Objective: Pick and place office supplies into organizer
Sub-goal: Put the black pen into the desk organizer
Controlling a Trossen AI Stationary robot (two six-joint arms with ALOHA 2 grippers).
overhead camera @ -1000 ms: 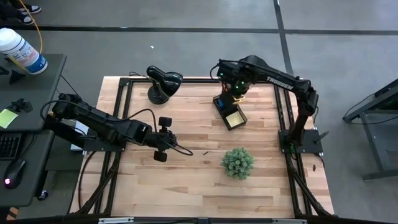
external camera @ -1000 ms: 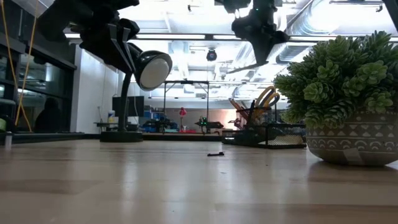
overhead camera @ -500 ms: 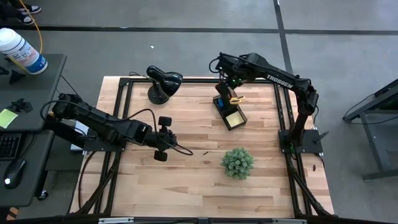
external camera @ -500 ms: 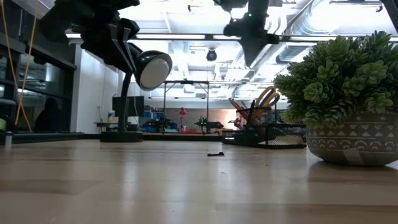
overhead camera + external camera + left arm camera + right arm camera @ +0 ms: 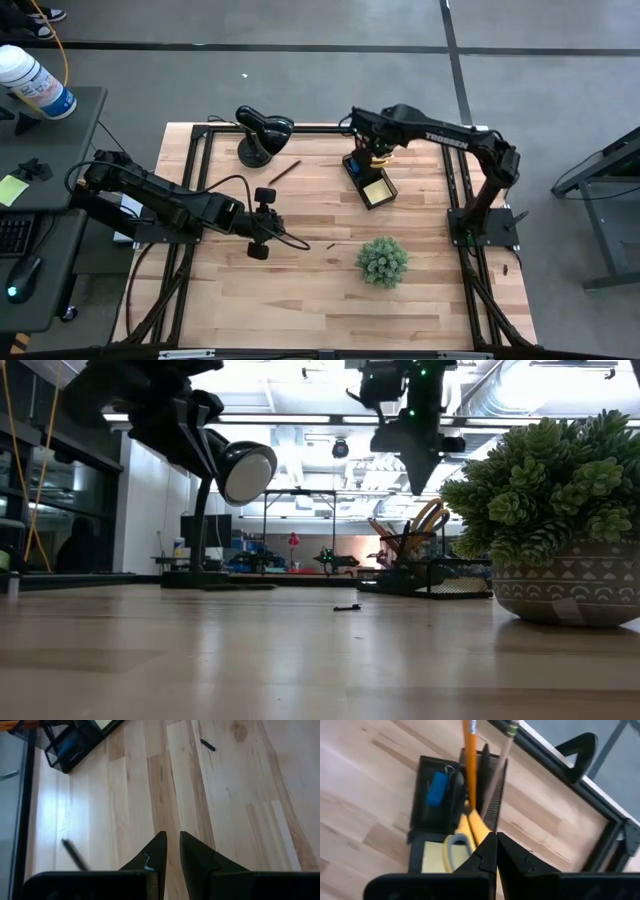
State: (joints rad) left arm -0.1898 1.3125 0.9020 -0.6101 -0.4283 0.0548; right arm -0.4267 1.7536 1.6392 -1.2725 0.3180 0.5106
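Note:
The black organizer (image 5: 368, 180) stands at the table's far right. In the right wrist view its compartments hold the orange pencil (image 5: 469, 765), a second pencil (image 5: 506, 750), the blue-black item (image 5: 439, 787), the yellow-handled scissors (image 5: 466, 832) and the yellow sticky-note pad (image 5: 431, 858). My right gripper (image 5: 366, 148) (image 5: 496, 845) hovers shut above the organizer's tall end. A thin black pen (image 5: 283, 172) (image 5: 74, 854) lies flat on the table beside the lamp. A small black bit (image 5: 328, 245) (image 5: 207, 744) lies mid-table. My left gripper (image 5: 262, 222) (image 5: 171, 849) waits left of centre, its fingers a narrow gap apart.
A black domed desk lamp (image 5: 262, 135) stands at the far left of the table. A round green spiky plant (image 5: 382, 261) in a patterned pot (image 5: 565, 588) sits near the right, on the near side of the organizer. Bare wood lies between the arms and along the near edge.
My right gripper has swung a little toward the table's left above the organizer, turned about, and come back. A thin dark stick that showed at it a second ago is gone from it. A black pen now lies on the table by the lamp, where none lay before.

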